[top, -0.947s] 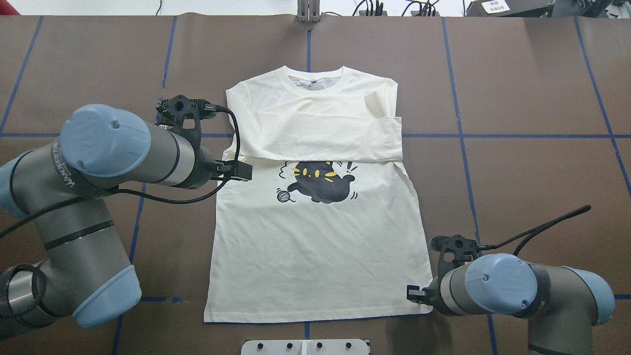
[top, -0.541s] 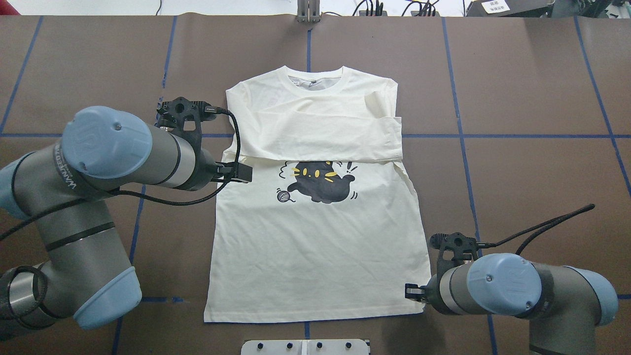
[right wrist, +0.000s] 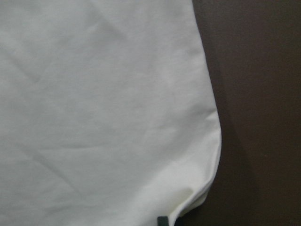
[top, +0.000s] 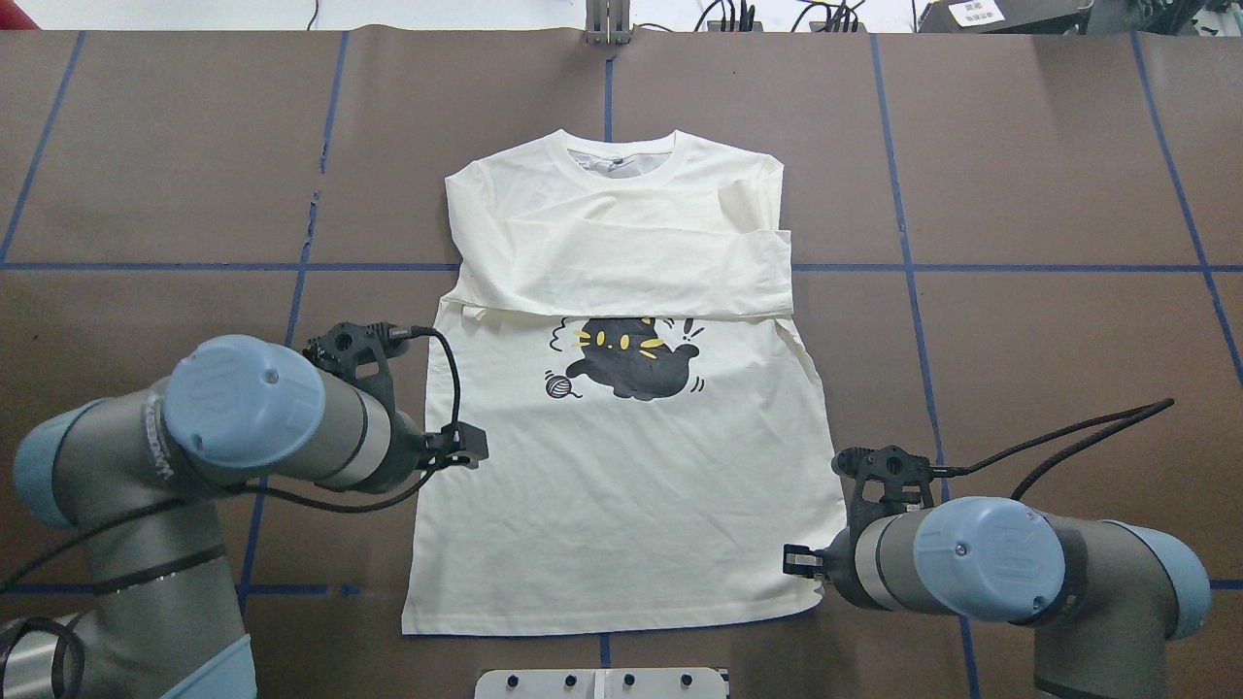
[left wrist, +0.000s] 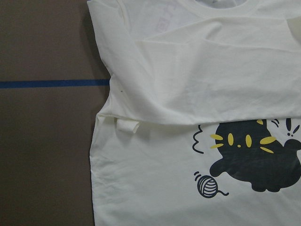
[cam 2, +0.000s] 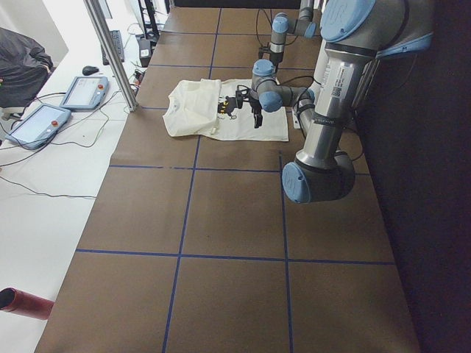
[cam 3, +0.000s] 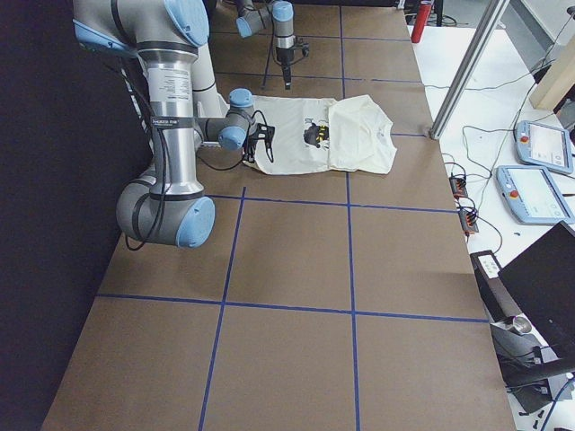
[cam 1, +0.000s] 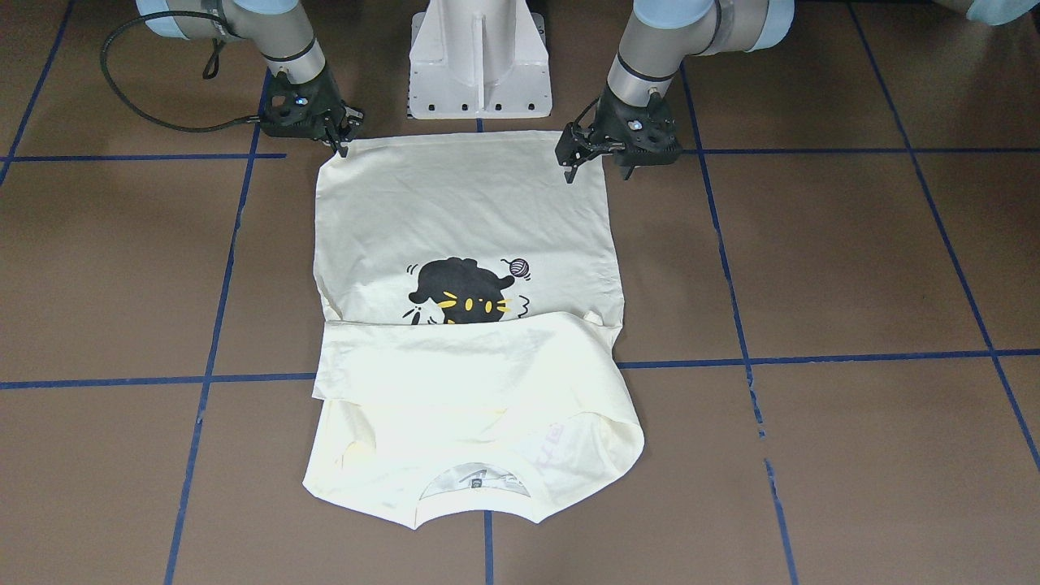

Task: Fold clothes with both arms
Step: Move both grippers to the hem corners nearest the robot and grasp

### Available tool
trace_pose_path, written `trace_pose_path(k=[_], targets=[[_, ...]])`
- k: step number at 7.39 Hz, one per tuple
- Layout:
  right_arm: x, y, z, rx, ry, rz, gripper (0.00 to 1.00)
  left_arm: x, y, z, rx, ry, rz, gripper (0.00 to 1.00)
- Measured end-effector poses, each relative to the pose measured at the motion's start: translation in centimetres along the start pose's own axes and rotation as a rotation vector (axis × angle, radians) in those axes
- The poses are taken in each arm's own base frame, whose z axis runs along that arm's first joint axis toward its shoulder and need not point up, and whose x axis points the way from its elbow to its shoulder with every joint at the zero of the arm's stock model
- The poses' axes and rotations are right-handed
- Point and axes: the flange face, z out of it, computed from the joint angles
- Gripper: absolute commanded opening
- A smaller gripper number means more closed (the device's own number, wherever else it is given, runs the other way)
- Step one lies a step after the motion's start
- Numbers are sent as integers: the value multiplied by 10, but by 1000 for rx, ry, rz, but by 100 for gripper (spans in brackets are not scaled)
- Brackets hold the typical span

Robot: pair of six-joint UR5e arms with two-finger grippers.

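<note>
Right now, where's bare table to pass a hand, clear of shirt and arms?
Free: the table either side of the folded collar end of the T-shirt, and the strip past the collar. Crowded: the hem end, with left pincer and right pincer near its corners and the white pedestal between them.

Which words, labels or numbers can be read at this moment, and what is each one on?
No text reads clearly.
Lettering along the left arm: blurred.
Neck label inside the T-shirt collar: too small.
White sticker beyond the table's far edge: too small.
</note>
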Motion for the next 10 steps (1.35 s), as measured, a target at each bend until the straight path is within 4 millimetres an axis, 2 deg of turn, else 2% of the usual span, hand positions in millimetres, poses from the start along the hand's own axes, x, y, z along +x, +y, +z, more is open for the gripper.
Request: trace_pose_path(k=[1, 2, 3, 6, 9, 10], targets=[[-8, -1, -4, 5, -20, -2, 0, -2, 35, 17, -20, -24, -61, 83], [-17, -1, -8, 6, -37, -6, 0, -6, 58, 30, -27, -46, -95, 83], [-23, -1, -11, 7, -51, -10, 0, -14, 69, 39, -29, -68, -114, 83], [-27, -6, -15, 14, -63, -11, 0, -35, 84, 55, -40, -118, -139, 75], [-28, -10, -19, 21, -78, -8, 0, -39, 92, 62, -48, -136, -148, 61], [-28, -12, -20, 22, -86, -7, 0, -40, 92, 64, -49, -142, -152, 52]])
